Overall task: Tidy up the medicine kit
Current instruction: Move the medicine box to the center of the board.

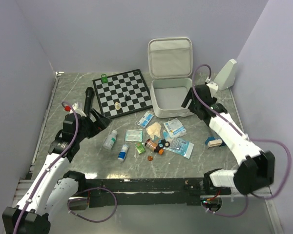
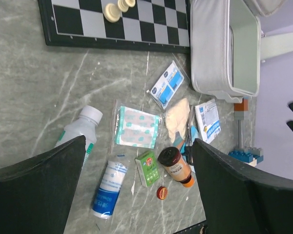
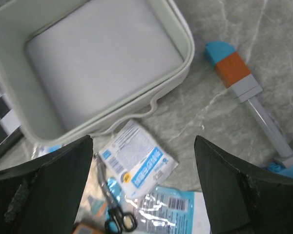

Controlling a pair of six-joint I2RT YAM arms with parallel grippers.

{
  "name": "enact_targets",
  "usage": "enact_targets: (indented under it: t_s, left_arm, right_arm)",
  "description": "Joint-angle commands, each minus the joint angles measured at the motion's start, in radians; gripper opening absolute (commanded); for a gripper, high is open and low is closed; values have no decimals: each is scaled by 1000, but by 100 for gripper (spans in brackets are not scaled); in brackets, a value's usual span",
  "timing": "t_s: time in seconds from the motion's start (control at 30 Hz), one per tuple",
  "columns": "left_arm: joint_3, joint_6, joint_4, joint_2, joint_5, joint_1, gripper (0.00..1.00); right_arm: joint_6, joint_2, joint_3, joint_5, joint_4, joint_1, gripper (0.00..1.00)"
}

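The white medicine kit [image 1: 158, 109] stands open at the back centre-right with its lid [image 1: 170, 57] upright; its tray looks empty in the right wrist view [image 3: 185, 44]. Supplies lie loose in front of it: a white bottle [image 1: 110, 139], a blue-and-white tube [image 2: 107, 187], a green box [image 2: 147, 168], an amber bottle [image 2: 175, 165], a plaster pack [image 2: 136, 126], sachets [image 3: 136, 158] and scissors [image 3: 115, 214]. My left gripper [image 1: 100, 121] is open and empty, left of the pile and above the table [image 2: 139, 161]. My right gripper [image 1: 188, 101] is open and empty, above the kit's front right corner [image 3: 144, 146].
A chessboard [image 1: 123, 92] with a few pieces lies left of the kit. A black microphone [image 1: 89, 97] lies at its left edge. A blue, orange and grey toy block stick [image 1: 215, 142] lies at the right. A white device [image 1: 226, 74] stands at the back right. Walls enclose the table.
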Motion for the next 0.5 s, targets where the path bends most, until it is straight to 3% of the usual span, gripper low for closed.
enact_targets:
  t_s: [0.0,0.17,0.47]
  left_arm:
    - [-9,-27,35,-6,-53,-29,93]
    - [-3,-10,23,11,-54,-32,93]
    - [0,-3,30,17,-47,-32,94]
  right_arm:
    - [58,157,131,52,-30,-62,90]
    - [32,268,201,45,33,-151,89]
    - [-102,588,479,29,-58,-204,85]
